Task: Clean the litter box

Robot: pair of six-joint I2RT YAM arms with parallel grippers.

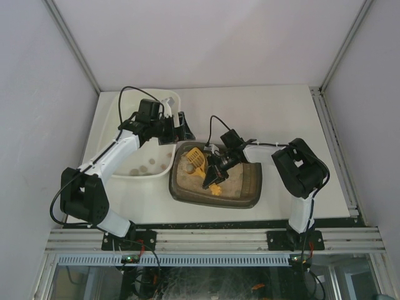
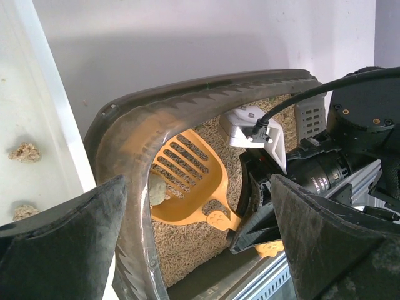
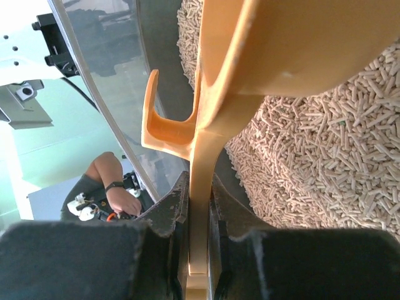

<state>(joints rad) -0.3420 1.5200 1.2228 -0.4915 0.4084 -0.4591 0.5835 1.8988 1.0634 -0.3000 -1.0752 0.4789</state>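
your right gripper is clamped narrow on the handle of the orange scoop; its head points far-left inside the litter box, mid-table, a clump resting on it. the white tub sits just left of the box, so the carry likely goes left. your left gripper stands wide and empty at the box's far-left rim.

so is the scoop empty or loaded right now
Loaded: the orange scoop holds one greyish clump in its slotted bowl, above the litter box, its handle pinched in the right gripper.
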